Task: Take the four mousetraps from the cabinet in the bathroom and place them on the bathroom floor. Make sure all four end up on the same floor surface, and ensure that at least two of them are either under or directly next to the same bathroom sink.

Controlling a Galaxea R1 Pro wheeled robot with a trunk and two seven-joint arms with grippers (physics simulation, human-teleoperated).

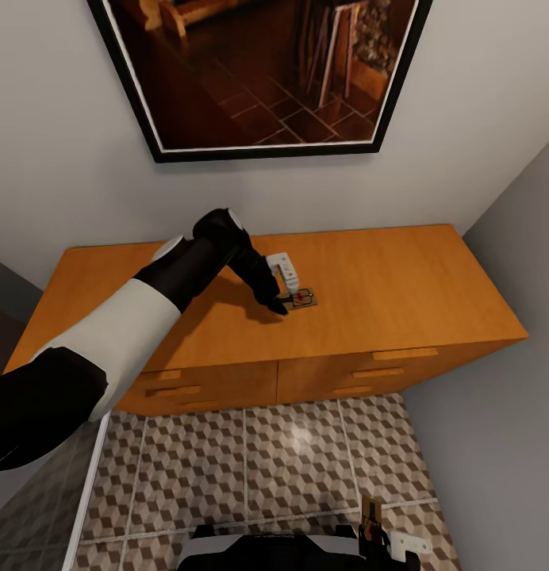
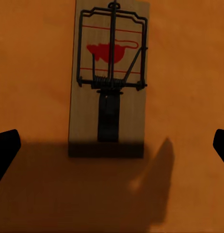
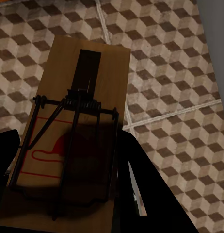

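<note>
A: Head view: no readable writing. A framed picture [image 1: 262, 75] hangs above the cabinet [image 1: 401, 277]; one mousetrap [image 1: 303, 299] lies on top, the left gripper [image 1: 282, 305] reaching down over it.

B: Left wrist view?

A: Fingers [image 2: 5, 150] spread apart, trap's red mouse mark between them.

B: Right wrist?

A: The right gripper [image 3: 68, 194] is clamped on a second mousetrap [image 3: 75, 121] above the tiled floor [image 3: 165, 73].

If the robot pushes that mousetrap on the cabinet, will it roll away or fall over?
Probably neither. The mousetrap is a flat board lying on the smooth cabinet top, so it would likely slide. It looks stiff and light, though its wire frame might snag.
</note>
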